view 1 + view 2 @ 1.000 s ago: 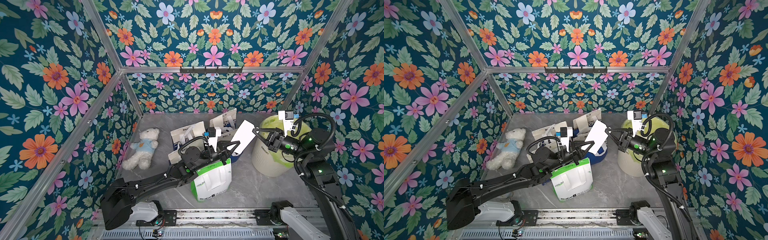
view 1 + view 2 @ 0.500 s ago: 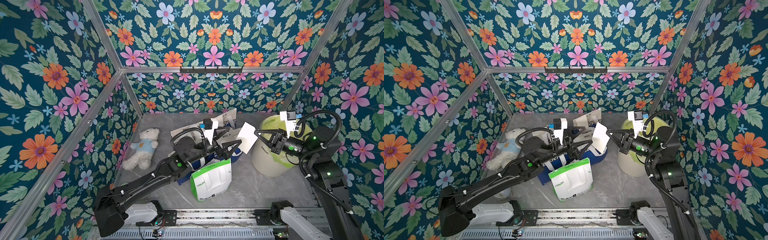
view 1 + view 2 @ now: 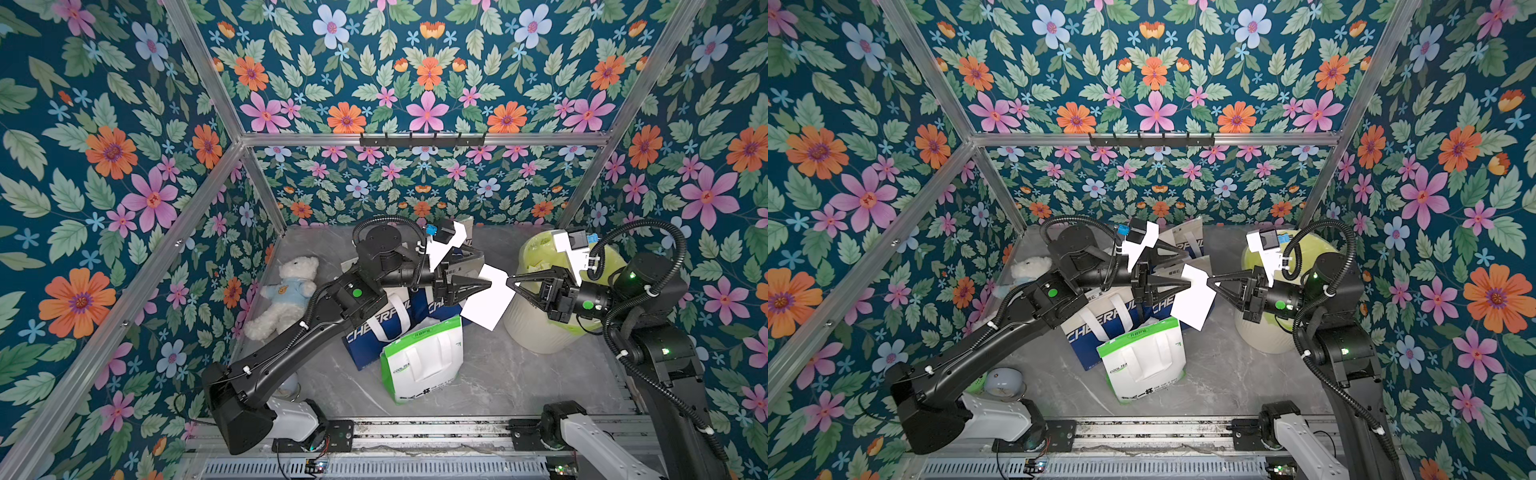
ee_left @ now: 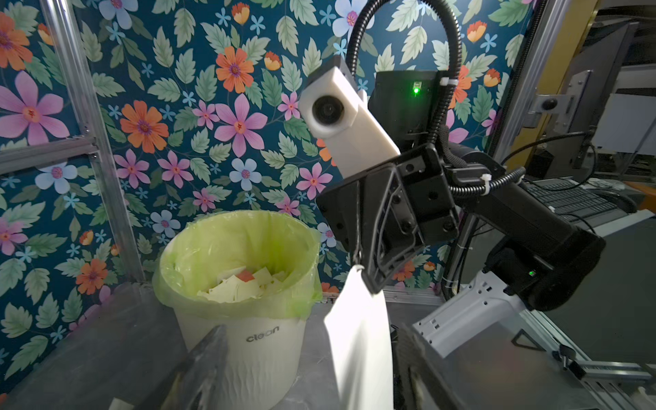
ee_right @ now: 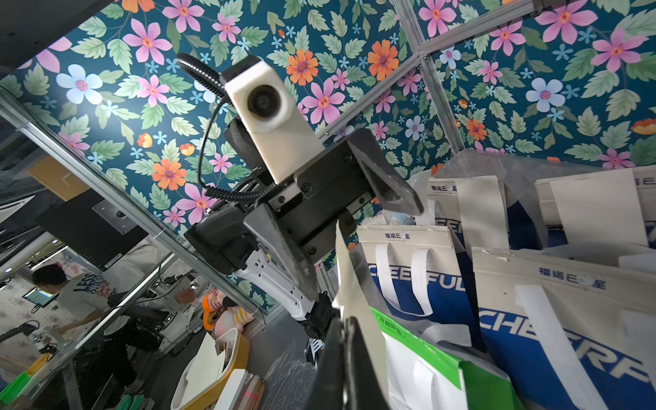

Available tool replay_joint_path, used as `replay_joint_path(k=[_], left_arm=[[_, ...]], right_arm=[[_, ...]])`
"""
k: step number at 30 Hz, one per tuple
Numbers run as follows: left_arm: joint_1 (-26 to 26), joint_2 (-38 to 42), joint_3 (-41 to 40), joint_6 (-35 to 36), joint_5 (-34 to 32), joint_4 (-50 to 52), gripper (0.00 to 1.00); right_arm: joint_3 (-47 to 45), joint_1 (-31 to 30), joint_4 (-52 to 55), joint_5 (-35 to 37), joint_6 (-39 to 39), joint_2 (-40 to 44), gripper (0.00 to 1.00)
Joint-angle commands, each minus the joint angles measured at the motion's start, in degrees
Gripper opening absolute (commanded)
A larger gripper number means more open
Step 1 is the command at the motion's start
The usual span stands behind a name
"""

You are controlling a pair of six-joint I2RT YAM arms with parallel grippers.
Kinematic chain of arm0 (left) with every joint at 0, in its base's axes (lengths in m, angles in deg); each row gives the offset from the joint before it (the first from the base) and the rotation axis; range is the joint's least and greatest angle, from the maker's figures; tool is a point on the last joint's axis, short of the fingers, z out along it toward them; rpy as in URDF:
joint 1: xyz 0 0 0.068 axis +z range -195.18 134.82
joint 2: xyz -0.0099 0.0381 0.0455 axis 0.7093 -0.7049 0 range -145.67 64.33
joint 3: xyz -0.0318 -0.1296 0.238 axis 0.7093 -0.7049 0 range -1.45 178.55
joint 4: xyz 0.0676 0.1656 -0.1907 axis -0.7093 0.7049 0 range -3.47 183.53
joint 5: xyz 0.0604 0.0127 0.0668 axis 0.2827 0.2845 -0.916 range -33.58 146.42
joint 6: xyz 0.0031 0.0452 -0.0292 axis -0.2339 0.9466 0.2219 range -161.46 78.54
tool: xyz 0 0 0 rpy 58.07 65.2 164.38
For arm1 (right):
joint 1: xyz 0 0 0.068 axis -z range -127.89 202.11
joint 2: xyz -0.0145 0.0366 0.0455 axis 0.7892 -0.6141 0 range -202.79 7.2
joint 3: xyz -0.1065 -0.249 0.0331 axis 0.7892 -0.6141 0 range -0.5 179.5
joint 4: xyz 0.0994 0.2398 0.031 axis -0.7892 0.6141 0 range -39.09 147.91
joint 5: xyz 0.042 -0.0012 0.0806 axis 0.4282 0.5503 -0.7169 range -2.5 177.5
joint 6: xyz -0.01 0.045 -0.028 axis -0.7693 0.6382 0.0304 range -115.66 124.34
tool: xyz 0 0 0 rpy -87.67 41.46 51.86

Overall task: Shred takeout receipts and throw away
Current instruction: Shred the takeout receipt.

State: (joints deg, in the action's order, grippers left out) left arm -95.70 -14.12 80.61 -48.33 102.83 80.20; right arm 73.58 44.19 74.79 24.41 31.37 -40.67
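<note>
The left gripper [image 3: 485, 275] has swung up, jaws now spread astride the thin white paper receipt [image 3: 486, 301] hanging mid-air. At its three o'clock the right gripper [image 3: 509, 284] pinches the corner. Tearing looks next.

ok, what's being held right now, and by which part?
Right gripper pinches the takeout receipt at its top corner; left gripper open, jaws either side, holding nothing.

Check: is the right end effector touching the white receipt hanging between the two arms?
Touching. The left wrist view shows the right end effector shut on the top corner of the receipt, which hangs from it.
</note>
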Motion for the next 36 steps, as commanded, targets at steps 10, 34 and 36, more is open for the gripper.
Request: replay_joint_path(k=[10, 34, 36], left_arm=[[0.04, -0.11, 0.98, -0.21, 0.98, 0.0, 0.55], [0.07, -1.56, 1.13, -1.55, 3.52, 0.0, 0.27], [-0.01, -1.7, 0.99, -1.7, 3.88, 0.0, 0.21]], right_arm=[[0.32, 0.0, 2.92, -3.36, -2.23, -1.33, 0.0], [-0.41, 0.01, 4.27, -2.9, -2.89, -1.52, 0.0], [-0.41, 0.01, 4.43, -2.66, -3.04, -1.43, 0.0]])
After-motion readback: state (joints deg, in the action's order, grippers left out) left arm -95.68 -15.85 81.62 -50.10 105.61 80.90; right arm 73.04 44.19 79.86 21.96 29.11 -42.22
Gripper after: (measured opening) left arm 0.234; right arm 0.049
